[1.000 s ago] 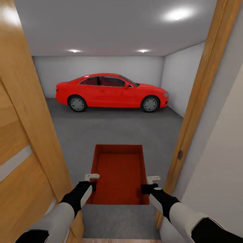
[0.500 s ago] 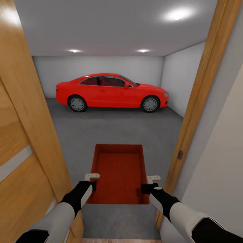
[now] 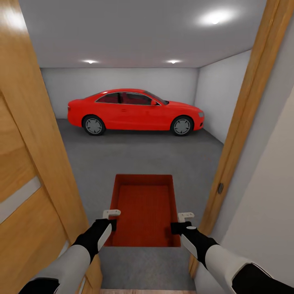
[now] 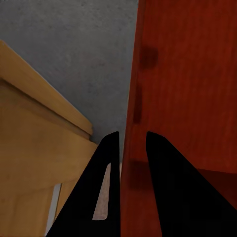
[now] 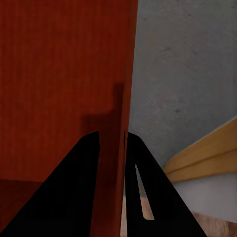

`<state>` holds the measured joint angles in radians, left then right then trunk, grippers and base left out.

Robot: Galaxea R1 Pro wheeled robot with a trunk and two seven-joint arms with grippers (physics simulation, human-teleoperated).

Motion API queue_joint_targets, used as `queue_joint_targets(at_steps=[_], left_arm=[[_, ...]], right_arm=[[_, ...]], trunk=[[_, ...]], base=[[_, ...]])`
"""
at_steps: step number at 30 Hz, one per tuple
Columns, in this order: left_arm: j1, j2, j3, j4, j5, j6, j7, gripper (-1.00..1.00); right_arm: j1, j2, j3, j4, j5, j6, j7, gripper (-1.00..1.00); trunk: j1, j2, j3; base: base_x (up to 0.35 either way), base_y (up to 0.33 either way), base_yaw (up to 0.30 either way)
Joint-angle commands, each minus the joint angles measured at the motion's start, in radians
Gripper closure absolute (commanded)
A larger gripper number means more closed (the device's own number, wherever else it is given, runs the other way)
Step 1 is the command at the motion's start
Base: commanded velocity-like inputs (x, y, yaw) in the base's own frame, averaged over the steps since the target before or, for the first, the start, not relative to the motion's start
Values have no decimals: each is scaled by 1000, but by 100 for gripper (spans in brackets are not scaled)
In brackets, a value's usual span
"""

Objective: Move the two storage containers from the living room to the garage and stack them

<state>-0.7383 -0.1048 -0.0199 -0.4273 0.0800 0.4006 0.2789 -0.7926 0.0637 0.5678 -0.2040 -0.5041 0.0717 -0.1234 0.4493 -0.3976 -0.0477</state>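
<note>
We stand in the wooden doorway (image 3: 234,134), carrying one shallow orange-red storage container (image 3: 143,210) over the dark grey garage floor (image 3: 134,157). Our left gripper (image 4: 127,148) and right gripper (image 5: 112,143) each pinch a side wall. Next we should roll inside and lower it flat.

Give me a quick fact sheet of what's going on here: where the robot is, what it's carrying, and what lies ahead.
location: in a wooden doorway, facing the garage
carried item: one storage container, orange-red, open-topped
left gripper: fingers astride the container's side wall
right gripper: fingers astride the opposite side wall
ahead: dark grey floor, red car parked by the back wall
lighting: ceiling spots on
</note>
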Motion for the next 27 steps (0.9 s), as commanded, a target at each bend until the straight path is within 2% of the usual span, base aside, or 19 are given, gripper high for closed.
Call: queue_joint_targets(at_steps=[1,27], left_arm=[[-1,11,-3,-40,15,1,6,100],[-1,11,-3,-39,15,0,7,100]], right_arm=[[0,-24,9,46,-29,7,-5,100],[0,-24,9,46,-30,7,-5,100]], trunk=[[1,-2,-2],[1,-2,-2]], base=[[15,28,0],[7,2,0]])
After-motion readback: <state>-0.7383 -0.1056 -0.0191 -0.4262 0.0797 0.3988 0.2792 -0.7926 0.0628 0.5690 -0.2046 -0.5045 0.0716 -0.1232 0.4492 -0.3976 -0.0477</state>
